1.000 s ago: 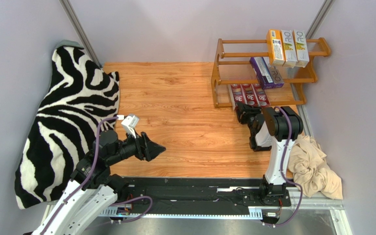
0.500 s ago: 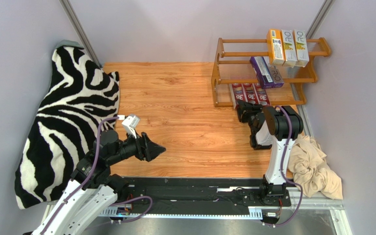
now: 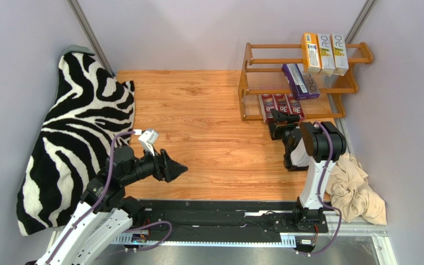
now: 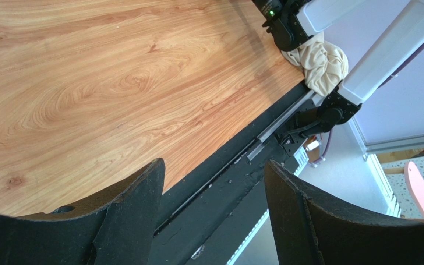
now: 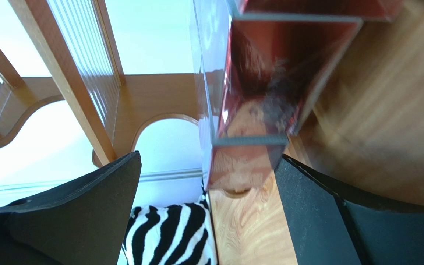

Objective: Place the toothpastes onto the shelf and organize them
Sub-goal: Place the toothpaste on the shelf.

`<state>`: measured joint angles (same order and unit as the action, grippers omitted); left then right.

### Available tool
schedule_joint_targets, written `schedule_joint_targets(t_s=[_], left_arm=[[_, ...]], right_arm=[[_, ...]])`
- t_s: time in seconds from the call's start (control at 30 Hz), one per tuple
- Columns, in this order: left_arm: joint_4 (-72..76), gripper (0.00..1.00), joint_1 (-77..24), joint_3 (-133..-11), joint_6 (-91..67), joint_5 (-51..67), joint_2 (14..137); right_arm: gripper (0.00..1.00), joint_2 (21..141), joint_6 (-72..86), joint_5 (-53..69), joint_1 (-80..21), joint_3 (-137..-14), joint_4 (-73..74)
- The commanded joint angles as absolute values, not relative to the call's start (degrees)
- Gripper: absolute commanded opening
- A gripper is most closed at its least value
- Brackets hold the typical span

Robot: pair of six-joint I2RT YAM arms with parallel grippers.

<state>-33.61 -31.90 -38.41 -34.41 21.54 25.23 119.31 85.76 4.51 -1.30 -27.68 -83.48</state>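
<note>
The wooden shelf (image 3: 253, 83) stands at the table's far right. Its top tier holds three cartons in orange, white and yellow (image 3: 325, 53). Two purple cartons (image 3: 300, 81) lie on the middle tier, and three red toothpastes (image 3: 280, 105) lie side by side on the bottom tier. My right gripper (image 3: 279, 118) is open just in front of the red ones. In the right wrist view a red carton's end (image 5: 258, 83) sits free between the spread fingers (image 5: 330, 204), with the shelf's side panel (image 5: 137, 105) beside it. My left gripper (image 3: 178, 167) hovers open and empty over the near left of the table.
A zebra-striped blanket (image 3: 70, 138) covers the left side and a crumpled beige cloth (image 3: 355, 187) lies at the near right. The black base rail (image 3: 225, 221) runs along the near edge. Walls close in on three sides.
My right gripper has opened wide and let go of the red carton on the bottom tier. The left arm has stayed where it was.
</note>
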Motion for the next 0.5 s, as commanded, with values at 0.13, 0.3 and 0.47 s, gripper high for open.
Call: schedule_joint_targets(t_s=[0.13, 0.3, 0.47], left_arm=[[-32.1, 0.76, -32.1, -38.8, -34.6, 21.9, 25.3], [-33.6, 0.78, -32.1, -39.3, -34.9, 21.1, 24.4], [-36.4, 0.82, -32.1, -40.9, -33.8, 19.1, 24.3]], right_arm=[[1.0, 117.2, 79.9, 6.1, -1.3, -19.8, -86.4], [1.0, 113.5, 77.4, 6.9, -1.4, -14.2, -86.5], [1.0, 106.3, 72.3, 7.5, -1.6, -7.8, -86.3]])
